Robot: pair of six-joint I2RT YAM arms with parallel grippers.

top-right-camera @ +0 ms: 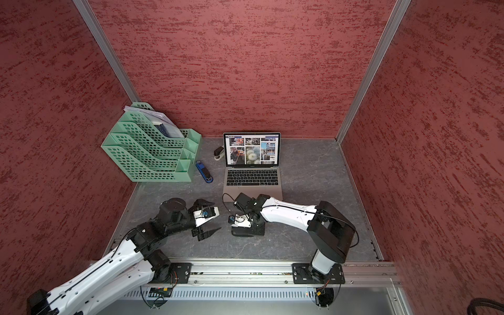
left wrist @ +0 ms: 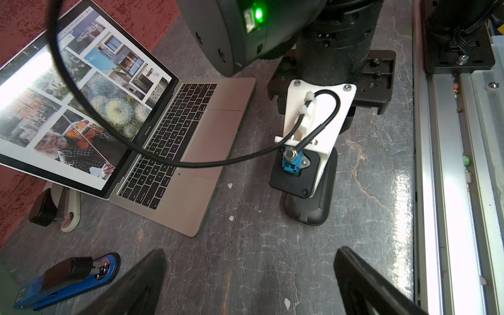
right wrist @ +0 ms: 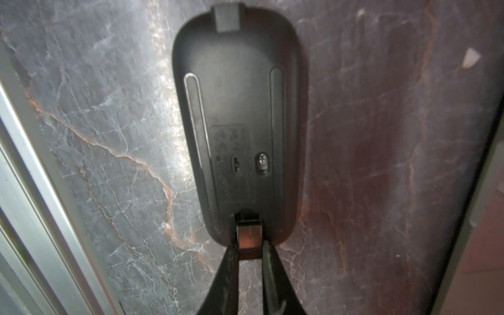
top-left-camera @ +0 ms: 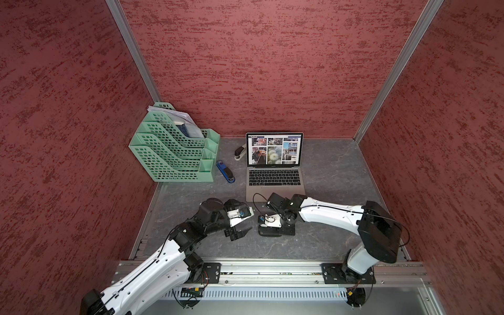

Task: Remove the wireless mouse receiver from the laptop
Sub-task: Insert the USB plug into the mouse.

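The right claw (right wrist: 248,226) is clenched on the wireless mouse receiver (right wrist: 248,241), a small stub pinched between its two black fingers (right wrist: 231,259). The receiver's far end sits at a notch in the end of the black mouse (right wrist: 240,109); whether it goes into the notch I cannot tell. The mouse lies belly up on the grey marbled table (right wrist: 109,136). The receiver is thus out at the mouse, apart from the laptop (top-left-camera: 275,188).

In both top views the laptop stands open toward the back wall, its screen showing a grid of photos, and the mouse (top-left-camera: 268,231) lies in front of it under the right wrist.

The left claw (left wrist: 252,252) is released, its fingers (left wrist: 141,278) spread wide above bare table, near the mouse and grasping nothing.

Left of the laptop lie a blue stapler (top-left-camera: 225,171) and a green file rack (top-left-camera: 174,152).
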